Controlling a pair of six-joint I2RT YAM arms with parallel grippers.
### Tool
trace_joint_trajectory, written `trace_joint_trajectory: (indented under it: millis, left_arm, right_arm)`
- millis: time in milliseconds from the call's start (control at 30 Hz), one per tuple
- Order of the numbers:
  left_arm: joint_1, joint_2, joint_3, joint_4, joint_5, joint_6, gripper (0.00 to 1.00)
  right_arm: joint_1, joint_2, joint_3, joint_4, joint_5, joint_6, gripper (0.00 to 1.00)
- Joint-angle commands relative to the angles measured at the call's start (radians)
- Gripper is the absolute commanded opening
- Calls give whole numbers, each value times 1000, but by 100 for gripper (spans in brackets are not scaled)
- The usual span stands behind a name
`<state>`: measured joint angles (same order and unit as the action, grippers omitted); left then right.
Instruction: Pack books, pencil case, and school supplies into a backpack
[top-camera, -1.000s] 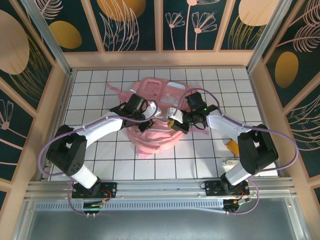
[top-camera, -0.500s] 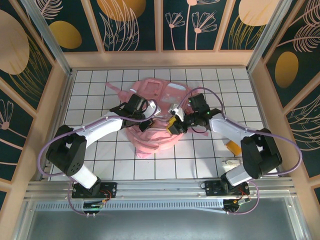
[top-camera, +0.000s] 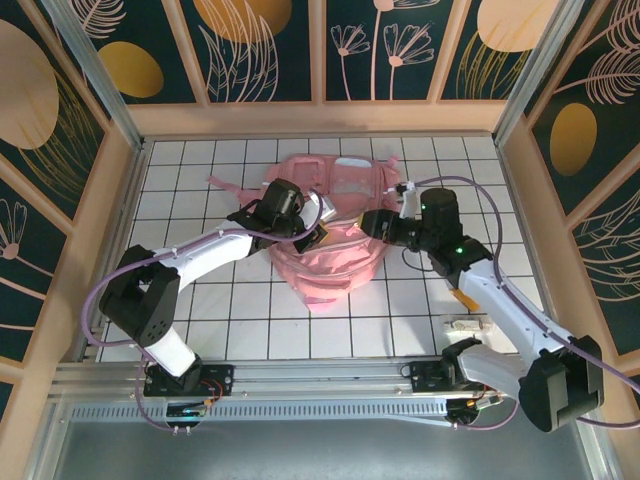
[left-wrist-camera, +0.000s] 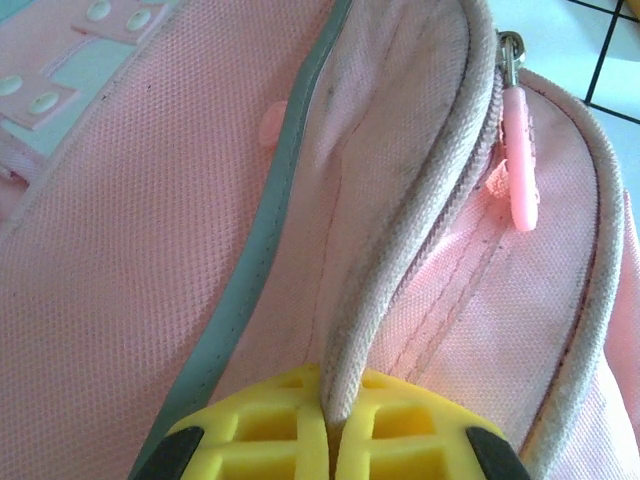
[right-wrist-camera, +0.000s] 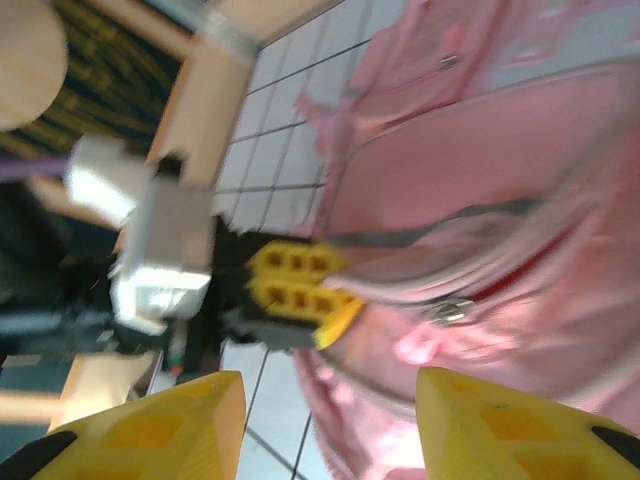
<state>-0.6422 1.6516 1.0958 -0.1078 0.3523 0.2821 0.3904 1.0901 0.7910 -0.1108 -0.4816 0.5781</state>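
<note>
Backpack (top-camera: 335, 265) sits mid-desk, flopped soft, with both my claws at its middle. My left claw (left-wrist-camera: 330, 420) is clamped tight on the lip of the opening, the grey-edged rim running straight up out of the yellow pads. The pink zip pull (left-wrist-camera: 520, 185) hangs just past that rim, on the far side of the fold.

My right claw (top-camera: 372, 222) stands about half wide with nothing in it, just above the bag's right side and not touching it. Through its own camera the bag lies ahead and to the right of my fingers, a silver zip tab (right-wrist-camera: 450, 312) glinting on the near seam, and the left claw is biting the lip across from me.

As I read it, the job right now is getting this mouth open. To do it well, the left should hold that lip firm and taut, not tug. The right wants to come in low on the opposite rim and bite thick fabric, not the skinny pull. Then spread sideways, gently, so the bag doesn't skid.

An orange item (top-camera: 465, 293) waits on the desk by my right arm, well apart from the bag.
</note>
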Motion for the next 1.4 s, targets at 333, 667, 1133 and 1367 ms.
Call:
trace_joint_trajectory:
  millis: [333, 667, 1133, 1367]
  left_arm:
    - [2, 8, 36, 52, 97, 217, 0]
    - [7, -10, 17, 60, 97, 310, 0]
    - [11, 10, 24, 65, 97, 336, 0]
    - [13, 23, 40, 66, 90, 303, 0]
  right_arm:
    - [-98, 310, 189, -97, -109, 328, 35]
    - [-54, 378, 207, -105, -120, 380, 30]
    - [12, 360, 162, 30, -145, 547, 20]
    - [36, 389, 145, 91, -176, 558, 0]
